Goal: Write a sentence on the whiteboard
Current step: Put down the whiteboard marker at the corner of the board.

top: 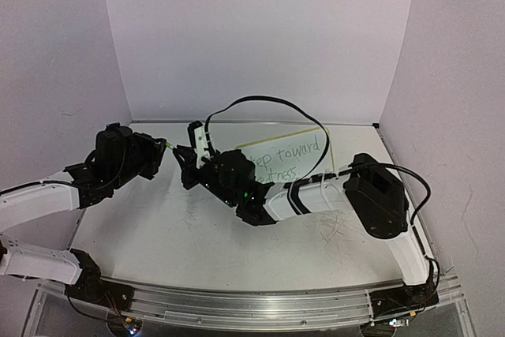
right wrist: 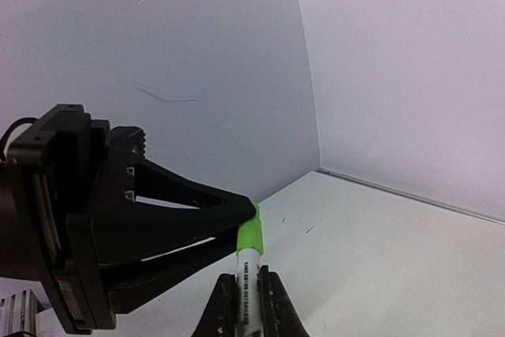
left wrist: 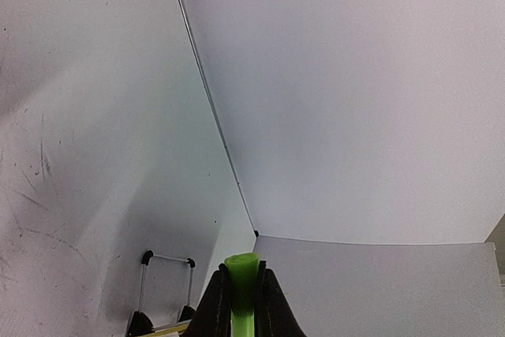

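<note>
Right wrist view: our right claw (right wrist: 248, 296) clamps the white marker (right wrist: 250, 271), while our left claw (left wrist: 243, 280) pinches its green cap (right wrist: 251, 234).

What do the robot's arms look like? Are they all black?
Not all black. The left arm and right arm have smooth white links joined by chunky black joints. The left end effector and right end effector are black, each with two tapering fingers. A thin black cable loops over the right arm.
</note>
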`<action>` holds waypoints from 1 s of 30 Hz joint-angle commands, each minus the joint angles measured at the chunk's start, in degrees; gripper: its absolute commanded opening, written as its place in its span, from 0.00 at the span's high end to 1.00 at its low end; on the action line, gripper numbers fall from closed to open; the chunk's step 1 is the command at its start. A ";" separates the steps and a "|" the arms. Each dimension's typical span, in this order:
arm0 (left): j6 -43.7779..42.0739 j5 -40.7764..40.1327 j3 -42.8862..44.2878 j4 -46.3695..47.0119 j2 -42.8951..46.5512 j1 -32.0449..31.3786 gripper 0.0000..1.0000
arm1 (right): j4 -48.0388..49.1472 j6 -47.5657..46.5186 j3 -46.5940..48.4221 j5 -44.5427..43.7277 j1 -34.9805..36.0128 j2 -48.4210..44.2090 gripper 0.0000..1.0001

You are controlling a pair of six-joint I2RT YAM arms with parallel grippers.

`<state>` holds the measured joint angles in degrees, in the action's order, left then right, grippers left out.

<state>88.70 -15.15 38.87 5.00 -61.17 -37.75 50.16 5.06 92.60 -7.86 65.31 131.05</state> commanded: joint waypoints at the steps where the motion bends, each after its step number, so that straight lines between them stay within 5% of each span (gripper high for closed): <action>1: -1.04 20.04 0.13 3.83 1.10 -6.14 1.00 | -7.09 -6.75 9.34 2.95 -0.09 3.50 1.00; 11: -1.50 17.46 0.22 3.87 1.34 -7.59 1.00 | -11.12 -8.11 13.23 4.83 -0.02 4.23 1.00; 20: -10.11 12.05 2.45 3.47 4.60 -6.75 1.00 | -6.97 -0.38 -15.37 3.29 -0.09 -21.08 1.00; 22: -11.43 12.31 3.62 3.52 4.04 -6.28 0.84 | -7.14 -0.04 -18.50 1.73 -0.09 -24.17 1.00; 25: -14.52 12.12 5.73 3.50 3.73 -6.05 0.40 | -8.52 0.37 -20.47 -0.67 -0.03 -26.68 1.00; 29: -19.32 9.52 6.72 3.32 5.84 -6.01 0.02 | -10.57 1.12 -25.75 -3.54 -0.13 -33.48 1.00; 30: -20.67 8.51 6.78 3.04 6.46 -6.02 0.01 | -12.32 1.02 -26.71 -4.99 -0.30 -35.16 1.00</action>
<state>74.92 -5.52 42.44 6.61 -57.55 -43.94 41.14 4.63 69.80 -8.44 65.17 102.53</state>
